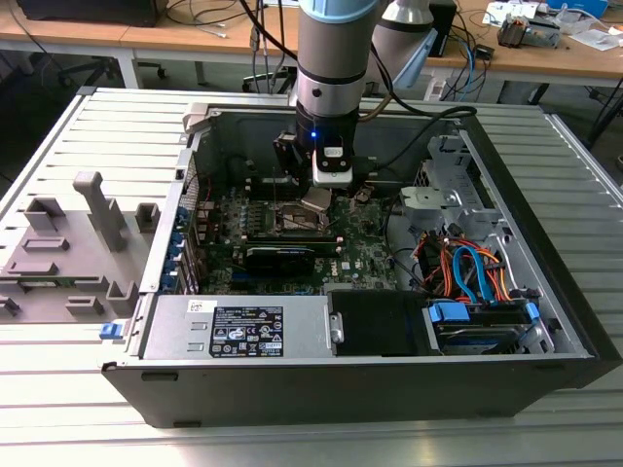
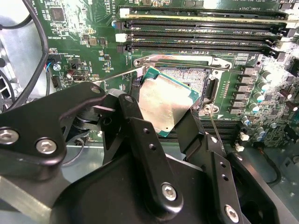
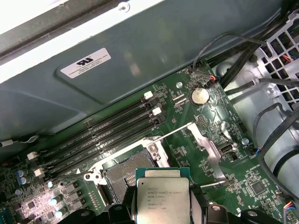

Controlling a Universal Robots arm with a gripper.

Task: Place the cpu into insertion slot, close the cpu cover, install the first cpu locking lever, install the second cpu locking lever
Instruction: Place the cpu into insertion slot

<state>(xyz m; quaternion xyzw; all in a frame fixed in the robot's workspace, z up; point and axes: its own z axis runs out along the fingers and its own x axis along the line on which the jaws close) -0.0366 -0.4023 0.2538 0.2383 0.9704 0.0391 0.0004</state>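
The pincer (image 2: 162, 111) is closed on the cpu (image 2: 170, 98) by two opposite edges and holds it tilted just above the open insertion slot (image 2: 189, 77). It looks light and stiff (fragile underneath, I judge), so the edges suit.

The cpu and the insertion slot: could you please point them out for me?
cpu (image 2: 168, 105), second wrist view, silvery metal top.
insertion slot (image 3: 124, 175), first wrist view, dark pin field.
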